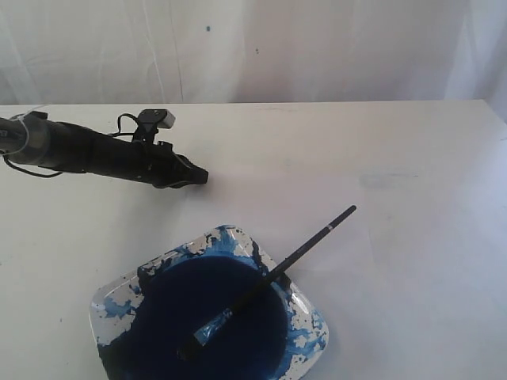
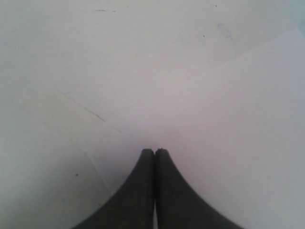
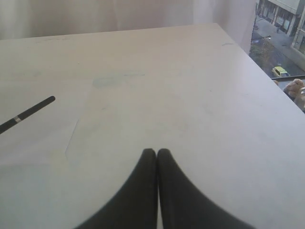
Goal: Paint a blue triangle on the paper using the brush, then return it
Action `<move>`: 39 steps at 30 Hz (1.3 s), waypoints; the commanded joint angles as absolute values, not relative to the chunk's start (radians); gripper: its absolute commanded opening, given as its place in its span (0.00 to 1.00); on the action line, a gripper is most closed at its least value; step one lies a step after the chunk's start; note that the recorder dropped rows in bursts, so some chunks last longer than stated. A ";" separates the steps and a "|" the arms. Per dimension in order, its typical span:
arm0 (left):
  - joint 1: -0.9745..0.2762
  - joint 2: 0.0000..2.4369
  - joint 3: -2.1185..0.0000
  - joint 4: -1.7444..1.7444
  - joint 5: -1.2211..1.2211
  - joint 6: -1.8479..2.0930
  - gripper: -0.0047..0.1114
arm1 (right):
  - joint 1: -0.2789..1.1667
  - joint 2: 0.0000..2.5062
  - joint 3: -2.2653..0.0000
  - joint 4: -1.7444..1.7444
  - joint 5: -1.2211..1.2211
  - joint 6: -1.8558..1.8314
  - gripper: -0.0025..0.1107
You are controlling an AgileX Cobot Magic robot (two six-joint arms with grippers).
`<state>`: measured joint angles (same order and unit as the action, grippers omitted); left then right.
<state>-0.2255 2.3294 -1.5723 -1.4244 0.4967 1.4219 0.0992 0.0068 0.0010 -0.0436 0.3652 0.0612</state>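
White table point(image 1: 412, 142), matt, with a pale curtain point(image 1: 317, 47) hanging behind its far edge. Item one: a squarish white dish point(image 1: 315, 336), rim heavily spattered blue, at the near middle of the table and holding a dark blue pool of paint point(image 1: 182, 309). Item two: the brush point(image 1: 273, 277), black-handled, lying aslant with its blue-stained tip in the paint and its shaft resting on the dish's rim; the handle end sticks out over the paper on the right, with a thin light band near the end. Item three: the paper point(image 3: 143, 124), a thin sheet barely paler than the table, told only by faint edges; it lies beneath the brush's handle end, with a pale bluish smear point(image 3: 114, 81) near one corner. Item four: the left arm point(image 1: 95, 154), black, reaching in low from the left, beyond the dish and well apart from it, a small camera point(image 1: 155, 119) mounted on top. The left hand point(image 2: 155, 152) has its two dark fingers pressed together, empty, over plain white surface. The right hand point(image 3: 156, 152) is likewise pressed closed and empty, above the table and pointing across bare table, the brush's handle end off to its side. Beyond the table's far corner in the right wrist view, a window point(image 3: 281, 43) gives onto a street.
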 commanded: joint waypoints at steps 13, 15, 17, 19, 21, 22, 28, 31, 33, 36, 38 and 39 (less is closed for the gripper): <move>-0.229 2.330 -1.577 -1.435 0.507 1.416 0.04 | 0.101 0.000 0.000 -0.048 0.351 0.061 0.02; -0.229 2.330 -1.577 -1.435 0.507 1.416 0.04 | 0.101 0.000 0.000 -0.048 0.351 0.061 0.02; -0.229 2.330 -1.577 -1.435 0.507 1.416 0.04 | 0.101 0.000 0.000 -0.048 0.351 0.061 0.02; -0.229 2.330 -1.577 -1.435 0.507 1.416 0.04 | 0.101 0.000 0.000 -0.048 0.351 0.061 0.02; -0.229 2.330 -1.577 -1.435 0.507 1.416 0.04 | 0.101 0.000 0.000 -0.048 0.351 0.061 0.02; -0.229 2.330 -1.577 -1.435 0.507 1.416 0.04 | 0.101 0.000 0.000 -0.048 0.351 0.061 0.02; -0.229 2.330 -1.577 -1.435 0.507 1.416 0.04 | 0.101 0.000 0.000 -0.048 0.351 0.061 0.02; -0.229 2.330 -1.577 -1.435 0.507 1.416 0.04 | 0.101 0.000 0.000 -0.065 0.331 0.033 0.02; -0.229 2.330 -1.577 -1.435 0.507 1.416 0.04 | 0.101 0.000 0.000 -0.058 0.273 0.028 0.02; -0.229 2.330 -1.577 -1.435 0.507 1.416 0.04 | 0.101 0.000 0.000 0.051 0.158 0.030 0.02; -0.229 2.330 -1.577 -1.435 0.507 1.416 0.04 | 0.101 0.000 0.000 0.119 0.072 0.030 0.02; -0.229 2.330 -1.577 -1.435 0.507 1.416 0.04 | 0.101 0.000 0.000 0.140 0.018 0.030 0.02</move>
